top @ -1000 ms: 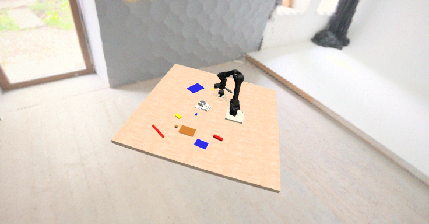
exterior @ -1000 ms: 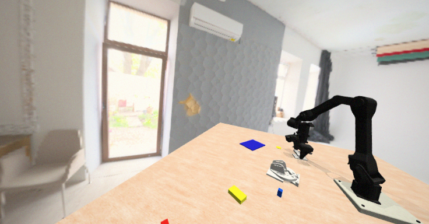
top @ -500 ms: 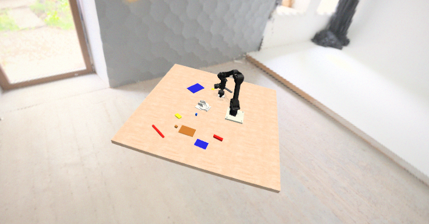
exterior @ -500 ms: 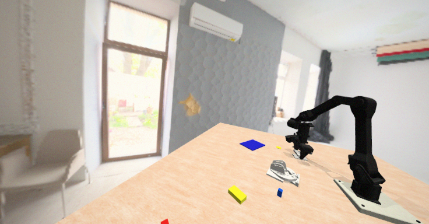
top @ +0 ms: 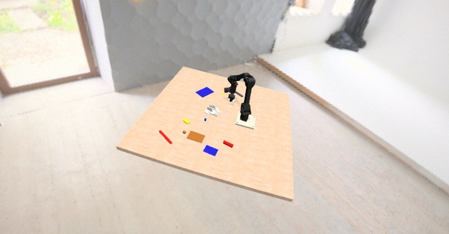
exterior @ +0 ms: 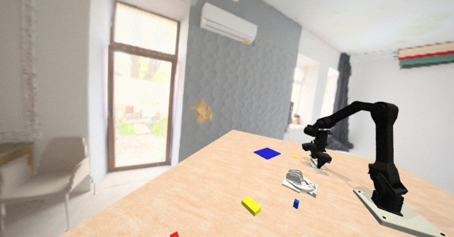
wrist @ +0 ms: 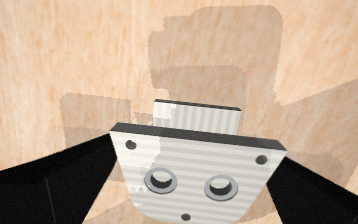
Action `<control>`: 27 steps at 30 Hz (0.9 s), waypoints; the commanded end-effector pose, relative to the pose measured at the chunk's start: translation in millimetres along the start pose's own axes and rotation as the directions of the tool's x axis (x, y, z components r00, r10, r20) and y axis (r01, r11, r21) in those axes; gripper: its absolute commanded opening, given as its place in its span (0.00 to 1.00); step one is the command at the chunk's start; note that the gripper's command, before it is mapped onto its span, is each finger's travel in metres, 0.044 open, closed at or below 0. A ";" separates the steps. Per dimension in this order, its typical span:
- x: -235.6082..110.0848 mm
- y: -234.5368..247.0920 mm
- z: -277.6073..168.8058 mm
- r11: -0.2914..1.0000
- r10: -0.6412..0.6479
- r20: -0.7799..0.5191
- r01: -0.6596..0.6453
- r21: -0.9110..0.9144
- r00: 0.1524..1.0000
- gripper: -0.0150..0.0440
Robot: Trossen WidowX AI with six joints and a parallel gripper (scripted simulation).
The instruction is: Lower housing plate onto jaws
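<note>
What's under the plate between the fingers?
Behind the top edge of the plate, a smaller pale striped piece shows. The plate covers whatever lies directly beneath.

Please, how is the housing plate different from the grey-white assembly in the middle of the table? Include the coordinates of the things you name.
The housing plate (wrist: 192,162) is a tapered piece with two ringed holes; the assembly (top: 212,110) (exterior: 300,182) has an upright grey part on a flat base. The plate lies between the open gripper's (wrist: 192,172) fingers, while the assembly stands away from the gripper. Both are pale grey-white.

Dark fingers flank the housing plate (wrist: 190,172); beyond its far edge, a raised tab (wrist: 197,119) stands in the way
</note>
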State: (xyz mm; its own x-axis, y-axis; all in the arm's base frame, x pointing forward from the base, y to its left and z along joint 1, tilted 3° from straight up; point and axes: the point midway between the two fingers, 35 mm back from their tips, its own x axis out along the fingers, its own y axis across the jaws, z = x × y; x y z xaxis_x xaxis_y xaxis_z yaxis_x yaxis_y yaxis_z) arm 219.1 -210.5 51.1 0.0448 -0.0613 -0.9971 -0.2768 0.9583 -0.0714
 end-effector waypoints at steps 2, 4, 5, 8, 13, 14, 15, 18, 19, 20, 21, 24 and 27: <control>0.0 0.0 0.0 1.000 0.000 0.000 0.000 0.000 1.000 0.90; 0.0 0.0 0.0 1.000 0.000 0.000 0.000 0.000 1.000 0.88; 0.0 0.0 0.0 1.000 0.000 0.000 0.000 0.000 1.000 0.86; 0.0 0.0 0.0 1.000 0.000 0.000 0.000 0.000 1.000 0.85; 0.0 0.0 0.0 1.000 0.000 0.000 0.000 0.000 1.000 0.85; 0.0 0.0 0.0 1.000 0.000 0.000 0.000 0.000 1.000 0.85; 0.0 0.0 0.0 1.000 0.000 0.000 0.000 0.000 1.000 0.85; -0.5 -0.1 0.0 1.000 0.000 0.000 0.000 0.000 1.000 0.85; -2.0 -0.3 0.1 1.000 0.000 0.000 0.000 0.000 1.000 0.85; -4.5 -0.6 0.3 1.000 0.000 0.000 0.000 0.000 1.000 0.85; -7.6 -0.9 0.5 1.000 0.000 0.000 0.000 0.000 1.000 0.85; -16.9 -1.7 0.9 1.000 -0.001 -0.001 0.001 -0.001 1.000 0.85; -26.4 -2.3 1.1 1.000 -0.001 -0.002 0.001 -0.001 1.000 0.85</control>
State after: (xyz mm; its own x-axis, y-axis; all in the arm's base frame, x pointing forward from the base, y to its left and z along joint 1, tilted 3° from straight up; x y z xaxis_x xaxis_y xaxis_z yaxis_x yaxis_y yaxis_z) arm 218.9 -210.0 67.9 0.0404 -0.0570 -0.9976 -0.2778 0.9584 -0.0660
